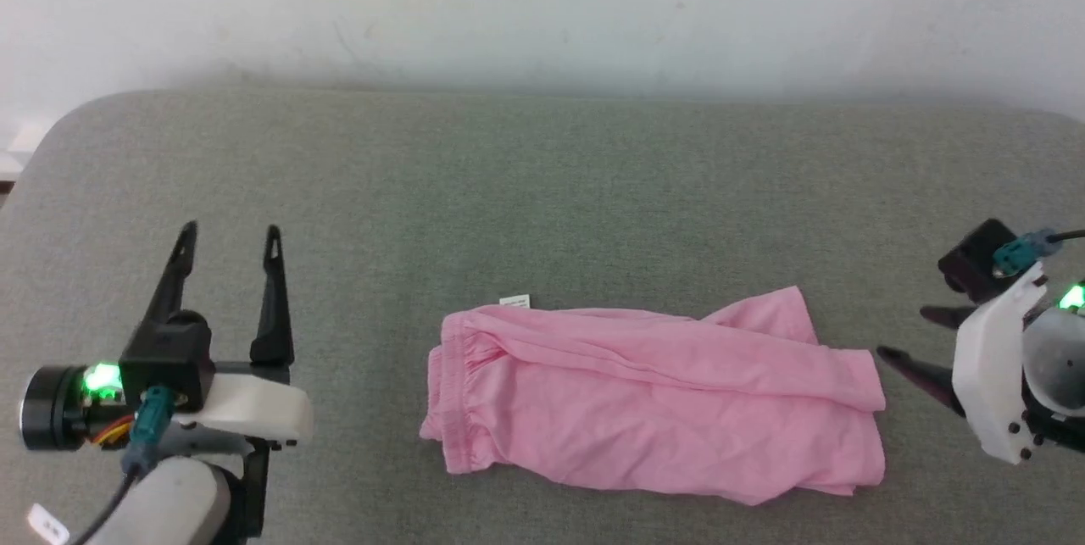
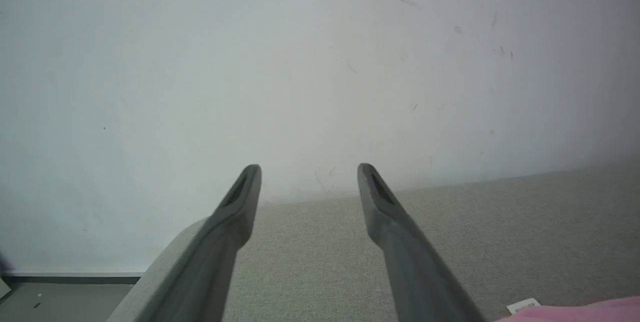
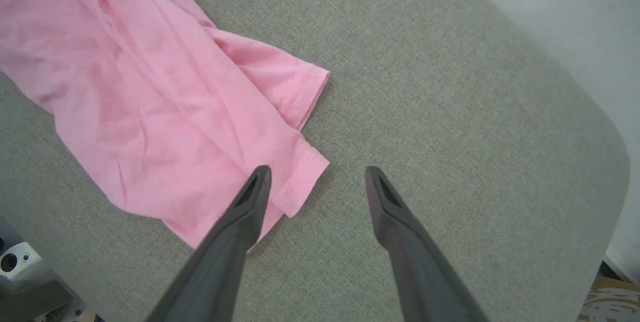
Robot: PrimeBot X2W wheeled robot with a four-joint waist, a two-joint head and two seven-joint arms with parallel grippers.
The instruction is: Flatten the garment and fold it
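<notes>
With the pink shorts (image 1: pixel 653 392) lying lengthwise-folded but rumpled on the grey upholstered surface (image 1: pixel 542 189), the left gripper (image 1: pixel 230 230) hangs well off the waistband (image 1: pixel 449 384) and the right gripper (image 1: pixel 907 333) just beside the leg hems (image 1: pixel 873 409), both spread-fingered and empty, a hem pinch seemingly next.

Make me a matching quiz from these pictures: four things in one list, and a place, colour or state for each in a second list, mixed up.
Things:
1. shorts
2. tag
3. left gripper
4. right gripper

Descriptions:
A. open, at the leg hems
B. white, beside the waistband
C. open, away from the fabric, pointing at the wall
D. pink, lying rumpled on the grey surface

Pairs: 1-D, 2-B, 3-C, 4-A.
</notes>
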